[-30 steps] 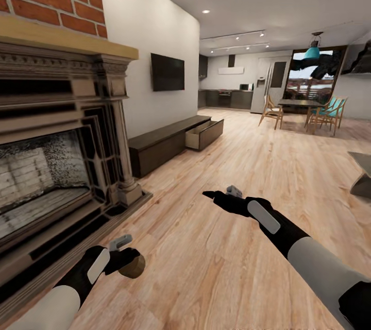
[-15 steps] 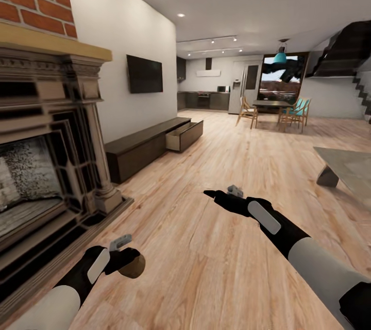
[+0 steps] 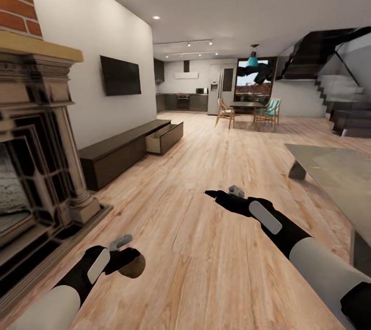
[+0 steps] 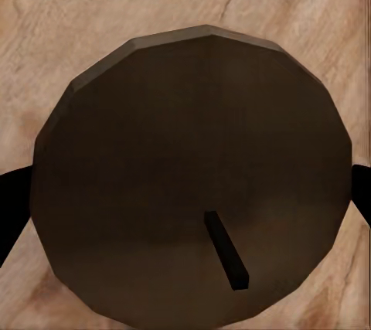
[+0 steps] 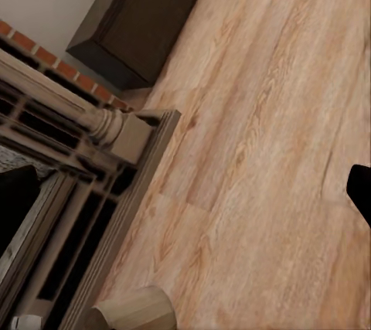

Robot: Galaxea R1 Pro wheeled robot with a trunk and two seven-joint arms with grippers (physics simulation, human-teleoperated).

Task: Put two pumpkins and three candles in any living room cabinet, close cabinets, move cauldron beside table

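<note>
Beige-tan stubby candle point(image 3: 135, 266) clamped in left gripper point(image 3: 123, 252); view swung right, dark-brown cabinet point(image 3: 116, 153) drawer open ahead; right gripper point(image 3: 222, 195) empty, jaw state unclear.

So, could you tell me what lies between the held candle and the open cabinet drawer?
In the head view, only bare wood floor stretches from the candle in the left gripper to the cabinet drawer.

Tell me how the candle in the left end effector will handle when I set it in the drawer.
The candle looks short and wide, so upright it likely stands steady. On its side, the round body may roll. It seems rigid, though the thin wick could be delicate.
</note>
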